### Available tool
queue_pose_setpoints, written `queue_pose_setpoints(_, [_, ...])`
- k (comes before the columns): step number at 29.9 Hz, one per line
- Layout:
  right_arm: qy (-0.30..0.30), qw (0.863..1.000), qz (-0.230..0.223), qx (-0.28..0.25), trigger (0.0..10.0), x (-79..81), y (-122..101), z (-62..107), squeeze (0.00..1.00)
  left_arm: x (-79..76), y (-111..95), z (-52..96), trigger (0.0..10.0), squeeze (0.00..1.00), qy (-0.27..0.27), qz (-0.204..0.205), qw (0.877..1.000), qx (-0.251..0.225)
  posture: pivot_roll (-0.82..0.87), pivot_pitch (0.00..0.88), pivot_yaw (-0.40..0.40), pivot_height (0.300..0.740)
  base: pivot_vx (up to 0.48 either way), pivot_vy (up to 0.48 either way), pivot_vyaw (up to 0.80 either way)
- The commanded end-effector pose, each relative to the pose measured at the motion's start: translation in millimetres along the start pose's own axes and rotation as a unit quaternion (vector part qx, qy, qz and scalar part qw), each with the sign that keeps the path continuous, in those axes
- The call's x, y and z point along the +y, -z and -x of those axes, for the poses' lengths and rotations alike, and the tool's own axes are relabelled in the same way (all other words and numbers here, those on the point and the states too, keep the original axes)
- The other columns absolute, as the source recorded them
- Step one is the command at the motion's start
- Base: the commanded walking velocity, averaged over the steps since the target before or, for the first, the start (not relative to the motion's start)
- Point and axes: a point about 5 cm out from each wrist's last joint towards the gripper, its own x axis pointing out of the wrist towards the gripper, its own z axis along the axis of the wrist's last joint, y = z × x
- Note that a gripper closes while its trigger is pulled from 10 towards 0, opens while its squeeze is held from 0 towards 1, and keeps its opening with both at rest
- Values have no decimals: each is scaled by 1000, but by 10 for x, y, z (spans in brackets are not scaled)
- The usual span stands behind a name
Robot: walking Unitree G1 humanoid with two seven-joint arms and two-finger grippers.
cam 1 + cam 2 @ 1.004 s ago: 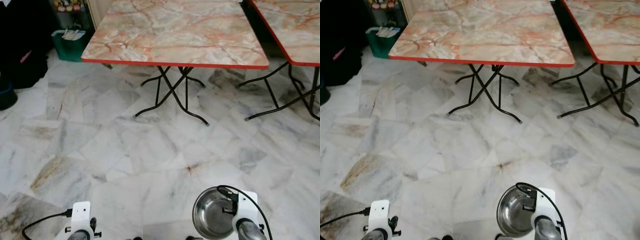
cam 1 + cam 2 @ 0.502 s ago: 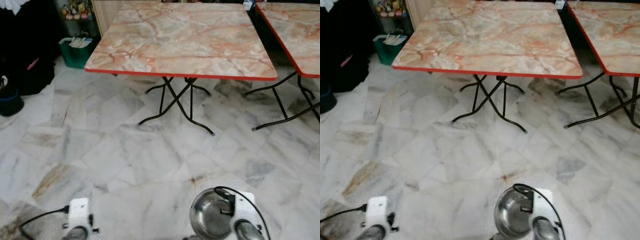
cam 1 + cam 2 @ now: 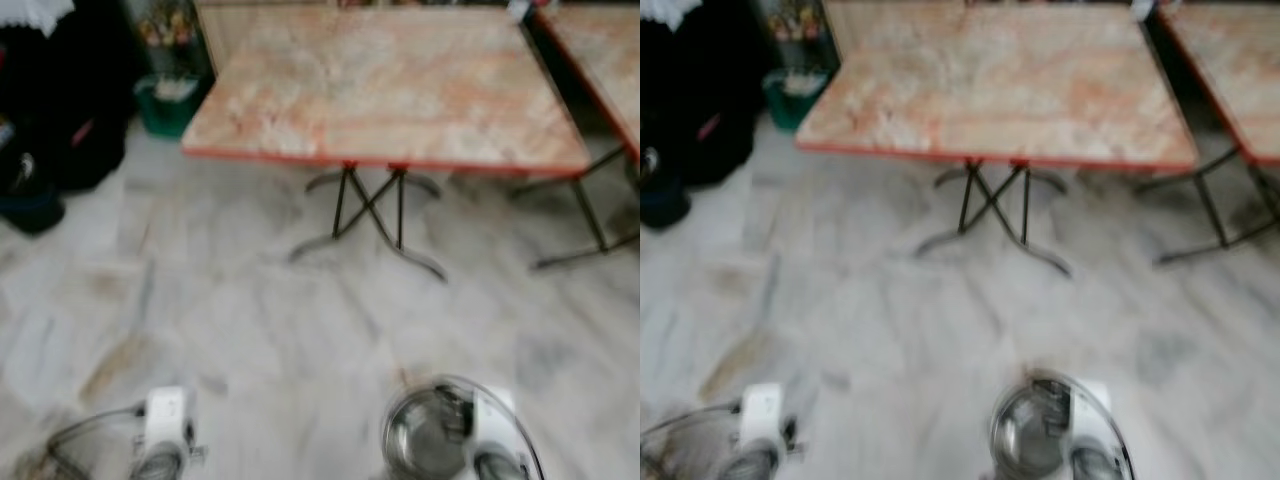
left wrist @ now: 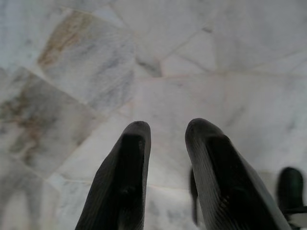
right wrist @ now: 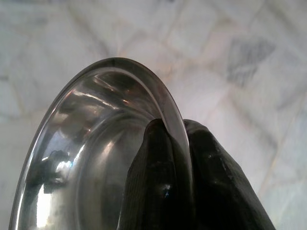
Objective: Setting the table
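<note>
**Steel bowl pinched at the rim, carried low over marble floor**

The stainless steel bowl hangs in the right end effector, whose two black fingers are closed tight on the bowl's rim, one finger inside the wall and the other outside. The polished inside of the bowl catches reflections of the room. In the head views the bowl sits at the lower edge, just left of the right arm's white wrist housing, above the floor and well short of the table.

The left end effector holds nothing. Its two black fingers stand a narrow gap apart and point down at the floor. In the head views the left arm's white wrist housing shows at the lower left, with a dark cable looping out from it.

The floor is pale grey-white marble tiling with brown and rust staining in patches. Ahead stands a folding table with a pink-orange marble-pattern top, a red edge and crossed black metal legs. A second table of the same kind stands just to its right, a dark gap between the two.

To the left of the first table, against the far wall, are a green bin holding pale items, dark bags or bundles, and a dark blue object on the floor. The head views are blurred, so finer detail there cannot be made out.
</note>
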Motion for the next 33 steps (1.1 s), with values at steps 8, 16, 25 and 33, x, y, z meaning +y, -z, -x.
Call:
queue_pose_setpoints(8, [-3,999,-6,-45,10000,56,-162,-24,0,153,94,33,10000,0,-22,-1,1000,15,-41,147,33,740,337,0,0])
queue_pose_setpoints(16, [13,996,-15,-86,10000,8,-343,-48,0,106,101,34,10000,0,-16,0,1000,14,-36,156,29,740,355,0,0])
queue_pose_setpoints(25, [11,995,-15,-95,10000,43,-377,-50,0,113,132,45,10000,0,-16,1,1000,18,-38,161,30,740,336,0,0])
queue_pose_setpoints(33, [7,995,-13,-98,10000,80,-379,-46,0,116,139,47,10000,0,-15,-1,1000,19,-38,150,34,740,337,0,0])
